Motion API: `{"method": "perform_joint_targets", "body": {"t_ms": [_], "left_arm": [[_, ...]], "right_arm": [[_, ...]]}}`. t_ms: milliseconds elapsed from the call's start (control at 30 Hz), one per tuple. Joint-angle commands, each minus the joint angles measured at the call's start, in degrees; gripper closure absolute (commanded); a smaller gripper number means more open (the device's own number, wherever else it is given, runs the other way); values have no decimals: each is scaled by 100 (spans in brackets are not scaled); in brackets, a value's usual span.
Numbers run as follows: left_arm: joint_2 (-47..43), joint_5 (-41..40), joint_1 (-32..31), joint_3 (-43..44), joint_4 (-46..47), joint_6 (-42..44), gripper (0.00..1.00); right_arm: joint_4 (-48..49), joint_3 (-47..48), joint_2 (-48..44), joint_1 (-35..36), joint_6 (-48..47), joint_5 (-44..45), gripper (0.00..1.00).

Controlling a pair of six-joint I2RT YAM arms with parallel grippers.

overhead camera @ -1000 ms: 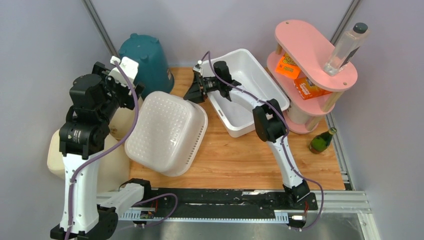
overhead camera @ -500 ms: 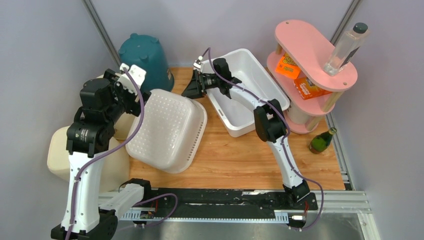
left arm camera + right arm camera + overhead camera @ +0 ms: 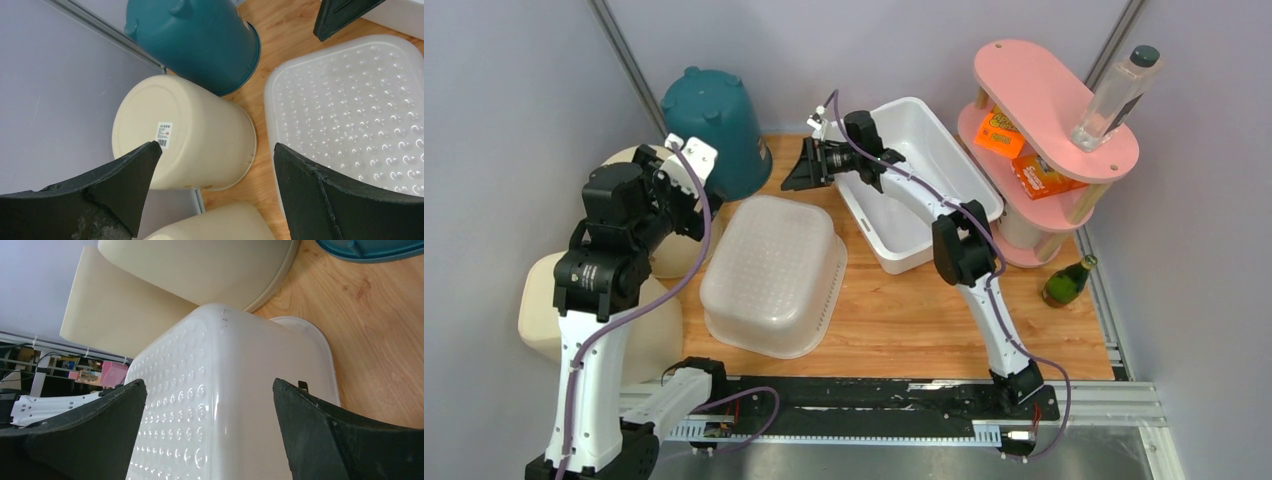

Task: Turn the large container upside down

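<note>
The large translucent white container (image 3: 774,275) lies bottom up on the wooden table, its dimpled base facing up. It also shows in the left wrist view (image 3: 350,105) and the right wrist view (image 3: 225,390). My left gripper (image 3: 692,205) is open and empty, just left of the container's far left corner, above a cream bucket (image 3: 185,135); its jaws (image 3: 217,147) stand wide apart. My right gripper (image 3: 792,178) is open and empty, just beyond the container's far edge, pointing almost level at it (image 3: 209,382). Neither gripper touches the container.
An inverted teal bucket (image 3: 714,125) stands at the back left. A second cream bucket (image 3: 539,310) sits off the table's left edge. A white tub (image 3: 944,130) is right of the container. A pink two-tier shelf (image 3: 1054,100) holds a clear bottle (image 3: 1114,95); a green bottle (image 3: 1066,282) lies below.
The container has dropped from tilted on its edge to flat, bottom up. The left gripper has come down a little; the right gripper has shifted slightly.
</note>
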Motion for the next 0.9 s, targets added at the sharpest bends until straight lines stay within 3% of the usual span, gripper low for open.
{"method": "perform_joint_targets", "body": {"t_ms": [0,300,500,667,867], "left_arm": [[-180,98,-29,-13,-19,68,5],[-419,470,-26,-383,-154,103,4],[-454,1623,-25,-987,-351,-494,5],[-41,2482,-184,-1242,-455,-862,7],[544,3031,-896,-1394,-165,-1054,9]], "right_arm": [[2,251,-394,-16,-207,189,0],[-58,74,-965,-21,-444,361,0],[-510,173,-1505,-235,-1069,518,0],[-1487,-390,-2382,-445,-2720,1624,0],[-2023,-2359,-4454,-498,-5620,2845,0]]}}
